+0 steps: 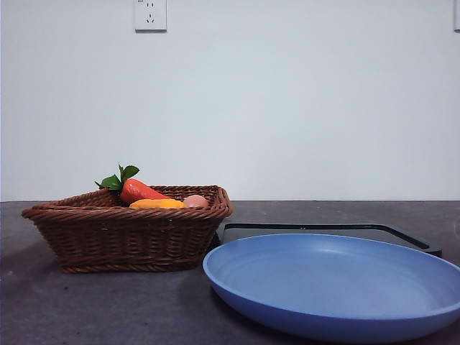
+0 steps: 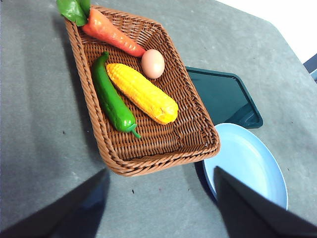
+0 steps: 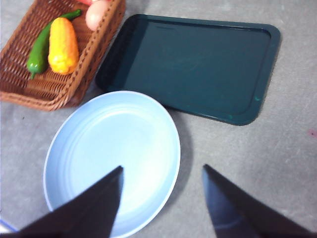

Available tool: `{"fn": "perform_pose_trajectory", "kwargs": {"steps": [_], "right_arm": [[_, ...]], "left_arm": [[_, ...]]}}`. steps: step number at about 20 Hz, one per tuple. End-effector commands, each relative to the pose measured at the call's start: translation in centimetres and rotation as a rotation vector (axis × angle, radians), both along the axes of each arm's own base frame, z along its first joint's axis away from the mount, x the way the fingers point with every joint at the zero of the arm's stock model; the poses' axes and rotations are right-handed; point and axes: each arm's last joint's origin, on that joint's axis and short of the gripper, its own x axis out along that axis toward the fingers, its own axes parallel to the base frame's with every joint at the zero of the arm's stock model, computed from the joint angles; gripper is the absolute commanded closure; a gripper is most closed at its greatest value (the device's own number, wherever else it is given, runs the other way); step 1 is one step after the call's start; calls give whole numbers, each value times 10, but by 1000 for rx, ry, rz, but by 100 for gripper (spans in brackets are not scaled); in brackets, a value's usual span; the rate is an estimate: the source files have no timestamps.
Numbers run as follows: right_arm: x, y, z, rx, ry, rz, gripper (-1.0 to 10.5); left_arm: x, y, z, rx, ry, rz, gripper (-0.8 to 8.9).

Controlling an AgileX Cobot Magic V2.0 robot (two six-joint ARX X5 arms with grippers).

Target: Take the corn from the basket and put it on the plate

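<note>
Plate (image 1: pixel 338 287) sits nearest us, empty, tray (image 1: pixel 402 234) behind. Going left to right: basket (image 1: pixel 108 237), then plate. Corn (image 2: pixel 142 92) lies in the basket between pepper (image 2: pixel 112 96) and egg (image 2: pixel 152 63). Left claw (image 2: pixel 161 208) and right claw (image 3: pixel 161 203) both wide open, holding nothing, high above the bench (image 1: pixel 93 309). We judge the corn stiff, light, bumpy; grip mid-cob across its width.

No readable text, labels, brands or numbers in any view. Basket (image 2: pixel 148 144), corn (image 2: pixel 142 92), plate (image 3: pixel 111 153) and black tray (image 3: pixel 193 64) carry no print. White wall socket (image 1: pixel 150 14), upper left of front view, shows only slots, no lettering legible.
</note>
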Motion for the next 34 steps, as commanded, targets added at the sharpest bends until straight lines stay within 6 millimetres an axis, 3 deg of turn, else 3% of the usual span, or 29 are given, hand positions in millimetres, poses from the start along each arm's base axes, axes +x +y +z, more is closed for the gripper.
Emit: {"fn": "perform_pose_trajectory", "kwargs": {"steps": [1,5,11,15,24,27,34], "right_arm": [[13,2,1,30,28,-7,660],[43,11,-17,27,153,44,661],[94,31,-62,-31,337,102,661],[112,38,-90,-54,431,127,668],[122,50,-123,-77,531,166,825],[123,50,-124,-78,537,165,946],[116,40,-115,-117,568,105,945]], "left_arm": [[1,0,5,10,-30,-14,449],[1,0,5,10,-30,-14,449],[0,0,5,9,-29,-13,449],[0,0,5,5,-26,-11,449],[0,0,5,-2,-21,-7,449],[0,0,5,-3,-20,-6,449],[11,-2,6,-27,35,-7,449]]}}
